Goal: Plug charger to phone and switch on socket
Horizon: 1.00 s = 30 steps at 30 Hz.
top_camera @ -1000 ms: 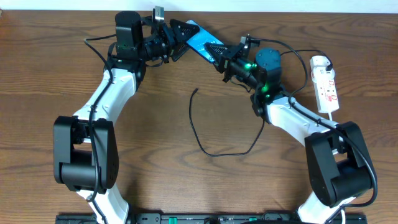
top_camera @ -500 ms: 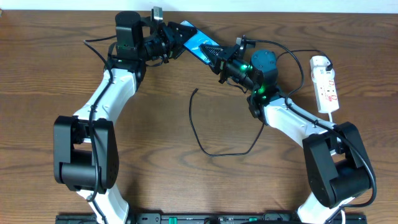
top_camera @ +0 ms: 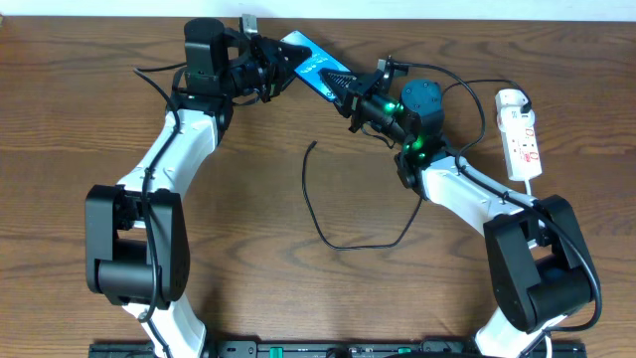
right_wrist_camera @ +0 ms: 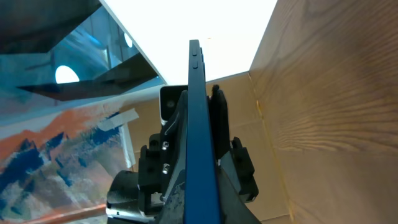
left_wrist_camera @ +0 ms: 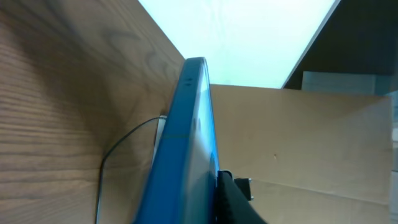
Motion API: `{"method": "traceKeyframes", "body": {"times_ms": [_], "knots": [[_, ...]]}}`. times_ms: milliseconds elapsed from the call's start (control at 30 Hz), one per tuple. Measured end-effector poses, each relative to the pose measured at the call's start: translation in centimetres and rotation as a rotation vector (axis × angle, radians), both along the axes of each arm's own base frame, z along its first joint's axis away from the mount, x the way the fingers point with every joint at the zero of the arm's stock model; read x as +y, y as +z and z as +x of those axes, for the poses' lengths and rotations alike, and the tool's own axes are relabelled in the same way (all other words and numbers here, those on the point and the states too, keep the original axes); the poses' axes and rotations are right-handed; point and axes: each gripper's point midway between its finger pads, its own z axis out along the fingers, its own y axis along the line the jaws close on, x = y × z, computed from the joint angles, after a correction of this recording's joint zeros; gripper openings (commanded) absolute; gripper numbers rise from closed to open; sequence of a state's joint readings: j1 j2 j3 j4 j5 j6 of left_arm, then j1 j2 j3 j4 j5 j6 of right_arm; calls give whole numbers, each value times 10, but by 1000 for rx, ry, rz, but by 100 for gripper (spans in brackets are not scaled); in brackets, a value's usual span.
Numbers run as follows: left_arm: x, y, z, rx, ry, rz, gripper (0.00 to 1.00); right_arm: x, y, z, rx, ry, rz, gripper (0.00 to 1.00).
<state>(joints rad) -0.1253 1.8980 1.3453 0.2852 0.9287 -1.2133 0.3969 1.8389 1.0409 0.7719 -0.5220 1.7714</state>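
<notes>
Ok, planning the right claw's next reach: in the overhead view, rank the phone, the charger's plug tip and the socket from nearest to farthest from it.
1. The phone, gripped in the right claw itself, near the table's far edge.
2. The charger's plug tip, lying toward the table's middle.
3. The socket, far off at the right side.

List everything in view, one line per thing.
phone: one, blue screen with blue edges, between the two grippers near the table's far edge
charger: one, thin black cable, looped on the table's centre, plug tip lying free
socket: one, white strip with red markings, at the table's right side
table: one, brown wood
left arm: one, white and black
right arm: one, white and black
left gripper: one, black, at the phone's left end, grip unclear
right gripper: one, black, shut on the phone's right end
</notes>
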Motion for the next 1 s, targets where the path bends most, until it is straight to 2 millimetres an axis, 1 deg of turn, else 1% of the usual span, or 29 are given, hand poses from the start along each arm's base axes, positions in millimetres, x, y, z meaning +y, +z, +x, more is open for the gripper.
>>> {"method": "traceKeyframes", "body": {"times_ms": [200, 233, 333, 400, 467, 567, 700, 767, 933, 1000], "knots": [[0, 1, 0, 52, 11, -35, 7, 0, 0, 0, 26, -3, 18, 2], [0, 1, 0, 55, 12, -37, 8, 0, 0, 0, 27, -2, 18, 4], [0, 1, 0, 56, 12, -38, 8, 0, -1, 0, 25, 0, 15, 21], [0, 1, 0, 54, 14, -35, 7, 0, -2, 0, 27, -2, 10, 36], [-1, 0, 0, 53, 12, -33, 8, 0, -2, 0, 18, -4, 6, 44], [-1, 0, 0, 52, 12, -31, 7, 0, 0, 1, 11, -6, 5, 52], [0, 0, 0, 52, 14, -30, 7, 0, 0, 1, 1, -10, -3, 58], [0, 0, 0, 51, 16, -30, 7, -1, 0, 2, -9, -12, -11, 64], [1, 0, 1, 45, 18, -26, 7, -1, -1, 2, -56, -11, -48, 73], [5, 0, 2, 39, 22, -22, 7, -1, -3, 2, -78, -11, -76, 79]]}}
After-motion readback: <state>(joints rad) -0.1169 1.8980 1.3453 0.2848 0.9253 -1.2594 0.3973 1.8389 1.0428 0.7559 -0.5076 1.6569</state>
